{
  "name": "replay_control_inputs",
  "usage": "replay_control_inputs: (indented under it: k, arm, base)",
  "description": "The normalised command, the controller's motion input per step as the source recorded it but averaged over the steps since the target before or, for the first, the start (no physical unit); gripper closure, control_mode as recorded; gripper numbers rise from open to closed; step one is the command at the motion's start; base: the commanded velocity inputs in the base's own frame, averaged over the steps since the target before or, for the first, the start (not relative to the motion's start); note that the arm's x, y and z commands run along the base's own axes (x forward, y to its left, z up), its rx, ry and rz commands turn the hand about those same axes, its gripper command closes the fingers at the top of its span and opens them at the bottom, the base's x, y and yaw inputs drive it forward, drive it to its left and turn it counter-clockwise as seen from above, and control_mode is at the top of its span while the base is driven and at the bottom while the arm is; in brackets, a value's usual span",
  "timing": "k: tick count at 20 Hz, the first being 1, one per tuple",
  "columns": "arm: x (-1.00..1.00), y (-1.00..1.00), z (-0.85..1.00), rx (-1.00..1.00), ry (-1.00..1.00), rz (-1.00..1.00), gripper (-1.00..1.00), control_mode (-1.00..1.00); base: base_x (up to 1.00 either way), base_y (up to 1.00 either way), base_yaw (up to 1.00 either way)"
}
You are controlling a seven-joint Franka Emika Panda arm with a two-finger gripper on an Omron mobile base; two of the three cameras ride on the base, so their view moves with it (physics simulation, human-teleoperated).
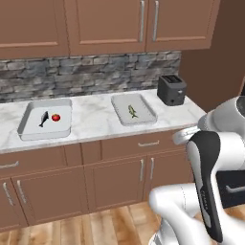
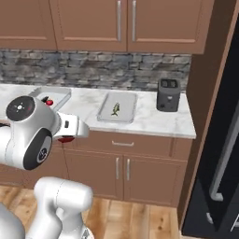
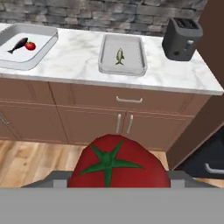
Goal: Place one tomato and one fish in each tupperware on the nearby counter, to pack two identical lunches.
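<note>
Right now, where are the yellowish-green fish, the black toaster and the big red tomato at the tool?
yellowish-green fish point(image 3: 119, 56), hand view, mid-body
black toaster point(image 1: 172, 89), left base view, front face
big red tomato point(image 3: 119, 164), hand view, green top

On the counter point(image 1: 95, 122) two tupperware trays lie well apart: the left tray point(image 1: 45, 119) holds a fish point(image 1: 44, 118) with a tomato point(image 1: 56, 117) just to its right, and the right tray point(image 1: 133, 109) holds only a second fish point(image 1: 132, 111) near its middle. A toaster point(image 1: 171, 89) stands right of that tray, near the counter's right end, with the stone backsplash point(image 1: 91, 74) behind everything and wall cabinets point(image 1: 105, 24) above. A second tomato point(image 3: 119, 162) sits in the gripper point(image 3: 119, 181), off the counter, before the lower cabinets point(image 3: 105, 124).
</note>
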Motion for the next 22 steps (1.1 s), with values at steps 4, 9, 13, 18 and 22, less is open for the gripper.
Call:
replay_control_inputs:
  k: [4,9,13,18,22]
  arm:
    - [0.0,0.0,0.0,0.0,0.0,0.0,1.0,1.0]
    - [0.0,0.0,0.0,0.0,0.0,0.0,1.0,1.0]
    - [0.0,0.0,0.0,0.0,0.0,0.0,1.0,1.0]
    - [0.0,0.0,0.0,0.0,0.0,0.0,1.0,1.0]
    - [0.39,-0.31,-0.13,0.0,0.0,0.0,1.0,-1.0]
  base:
    - [0.96,0.0,0.0]
    - [0.8,-0.08,0.0]
    - [0.6,-0.14,0.0]
    - [0.28,-0.2,0.0]
    - [0.0,0.0,0.0]
